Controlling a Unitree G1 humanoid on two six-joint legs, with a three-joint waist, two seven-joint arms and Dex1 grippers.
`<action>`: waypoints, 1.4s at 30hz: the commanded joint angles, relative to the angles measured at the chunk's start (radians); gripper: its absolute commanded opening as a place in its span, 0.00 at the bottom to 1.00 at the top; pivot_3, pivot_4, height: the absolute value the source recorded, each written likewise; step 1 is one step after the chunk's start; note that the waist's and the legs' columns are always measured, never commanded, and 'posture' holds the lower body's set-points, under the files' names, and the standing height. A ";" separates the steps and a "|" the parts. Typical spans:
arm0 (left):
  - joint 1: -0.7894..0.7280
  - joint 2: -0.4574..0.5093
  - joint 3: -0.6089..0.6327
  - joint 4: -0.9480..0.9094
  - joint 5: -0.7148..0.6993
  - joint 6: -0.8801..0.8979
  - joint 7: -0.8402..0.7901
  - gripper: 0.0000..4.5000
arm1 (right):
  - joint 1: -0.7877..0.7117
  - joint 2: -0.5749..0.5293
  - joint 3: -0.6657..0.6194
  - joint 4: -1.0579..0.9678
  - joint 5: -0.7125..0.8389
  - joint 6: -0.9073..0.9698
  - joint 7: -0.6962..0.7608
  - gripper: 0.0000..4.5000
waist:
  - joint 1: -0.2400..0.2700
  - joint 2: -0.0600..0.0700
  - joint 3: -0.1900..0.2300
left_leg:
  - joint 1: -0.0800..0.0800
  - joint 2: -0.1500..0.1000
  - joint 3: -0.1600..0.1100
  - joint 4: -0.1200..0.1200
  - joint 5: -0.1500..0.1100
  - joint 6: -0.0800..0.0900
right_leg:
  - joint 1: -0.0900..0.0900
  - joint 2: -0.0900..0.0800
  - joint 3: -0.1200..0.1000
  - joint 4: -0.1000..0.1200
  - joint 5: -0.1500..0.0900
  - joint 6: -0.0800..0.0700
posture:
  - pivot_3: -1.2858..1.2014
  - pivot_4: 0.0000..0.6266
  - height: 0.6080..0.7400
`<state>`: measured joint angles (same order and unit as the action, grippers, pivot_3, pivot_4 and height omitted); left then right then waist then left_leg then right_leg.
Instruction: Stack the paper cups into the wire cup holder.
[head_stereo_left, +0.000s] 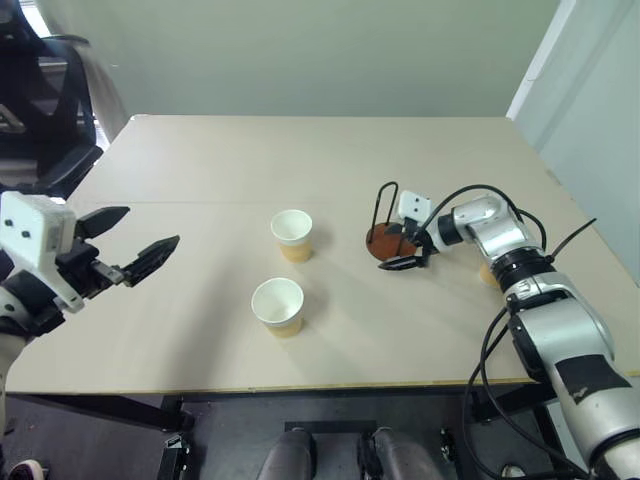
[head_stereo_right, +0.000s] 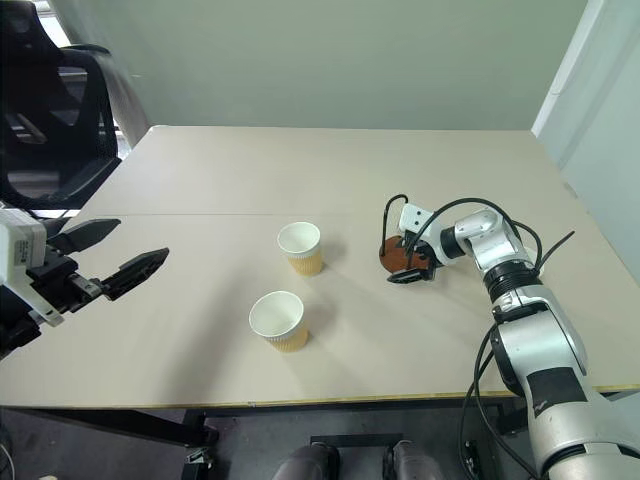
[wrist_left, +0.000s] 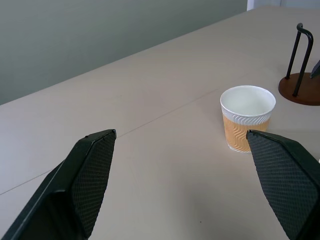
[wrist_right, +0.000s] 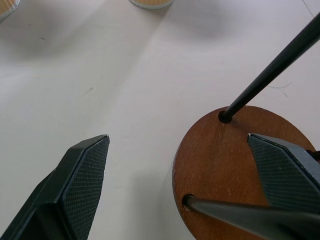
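Two paper cups stand upright on the table, one (head_stereo_left: 292, 236) further back and one (head_stereo_left: 277, 305) nearer the front edge. The tan edge of a third cup (head_stereo_left: 487, 273) peeks out behind my right forearm. The wire cup holder (head_stereo_left: 388, 241) stands right of the cups, a reddish-brown disc with black wire loops and nothing in it. My right gripper (head_stereo_left: 392, 251) is open low at the holder, one finger over the disc (wrist_right: 235, 160) and the other beside it over the table. My left gripper (head_stereo_left: 153, 226) hangs open at the table's left, pointing at the rear cup (wrist_left: 247, 117), well short of it.
A black office chair (head_stereo_left: 40, 110) stands off the table's back left corner. A pale wall panel (head_stereo_left: 590, 90) runs along the right side. The table's front edge (head_stereo_left: 300, 388) lies close below the nearer cup.
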<state>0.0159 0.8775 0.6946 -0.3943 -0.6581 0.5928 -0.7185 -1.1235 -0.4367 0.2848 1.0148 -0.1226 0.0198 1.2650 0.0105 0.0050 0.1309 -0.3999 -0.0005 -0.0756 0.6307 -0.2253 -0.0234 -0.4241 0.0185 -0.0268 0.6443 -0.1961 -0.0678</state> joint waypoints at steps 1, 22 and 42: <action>-0.019 0.025 0.018 0.003 -0.008 -0.010 -0.017 0.99 | -0.029 -0.014 -0.030 -0.012 0.008 -0.016 -0.012 1.00 | 0.000 0.000 0.000 | 0.000 0.000 0.000 0.000 0.000 0.000 | 0.000 0.000 0.000 0.000 0.000 0.000 | 0.52 0.24 1.00; -0.568 0.006 -0.388 0.331 0.034 -0.071 -0.181 0.99 | 0.063 -0.187 -0.059 -0.130 0.021 0.040 0.068 1.00 | 0.006 0.000 0.000 | 0.000 0.000 0.000 0.000 0.000 -0.001 | 0.000 0.000 0.000 0.000 0.006 0.009 | 0.52 0.24 1.00; -0.543 0.028 -0.446 0.377 0.051 -0.144 -0.407 0.99 | 0.103 -0.167 -0.115 -0.359 0.117 0.337 0.014 1.00 | 0.002 0.000 0.000 | -0.001 0.000 0.000 0.000 0.005 0.007 | 0.000 0.000 0.000 -0.001 0.006 0.010 | 0.52 0.24 1.00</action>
<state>-0.5216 0.8825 0.2046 0.0179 -0.5995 0.4780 -1.1051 -1.0125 -0.6016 0.2006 0.7068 -0.0325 0.3301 1.2760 0.0125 0.0051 0.1310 -0.4012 -0.0004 -0.0754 0.6302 -0.2199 -0.0155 -0.4243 0.0187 -0.0271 0.6433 -0.1905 -0.0576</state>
